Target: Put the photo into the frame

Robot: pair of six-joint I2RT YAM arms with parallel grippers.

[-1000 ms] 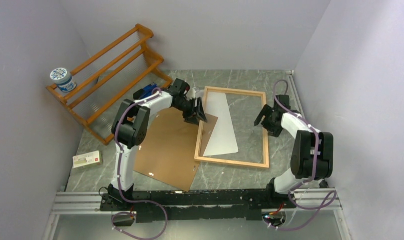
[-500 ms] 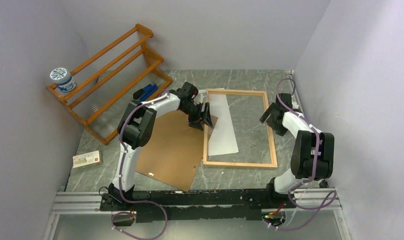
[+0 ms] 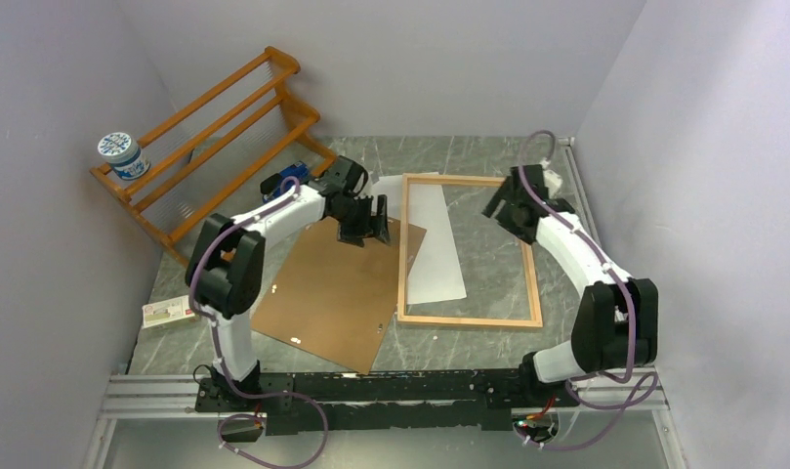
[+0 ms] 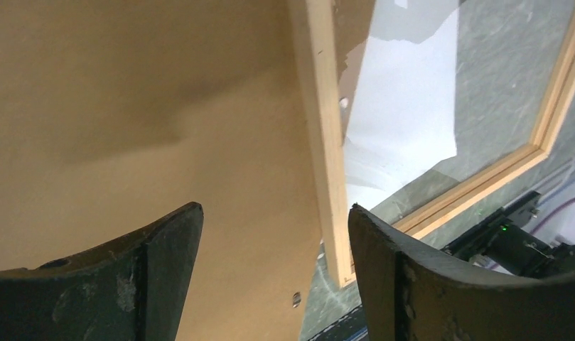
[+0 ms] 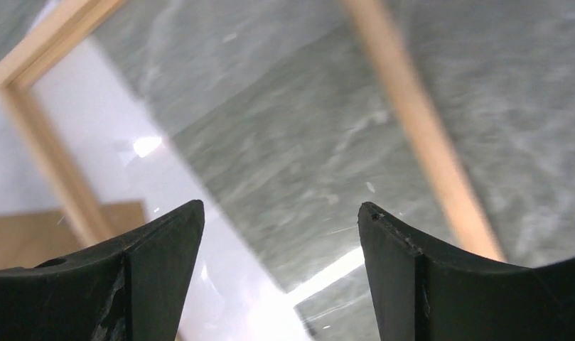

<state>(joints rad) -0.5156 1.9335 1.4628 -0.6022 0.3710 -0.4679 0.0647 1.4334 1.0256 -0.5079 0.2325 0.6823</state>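
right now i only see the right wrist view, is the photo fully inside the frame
observer: no, from the top view the photo lies slanted, and its far end pokes out past the far left corner of the frame
operator: and the other arm, is it holding anything
observer: no, the left fingers are open and empty over the brown board, just left of the frame
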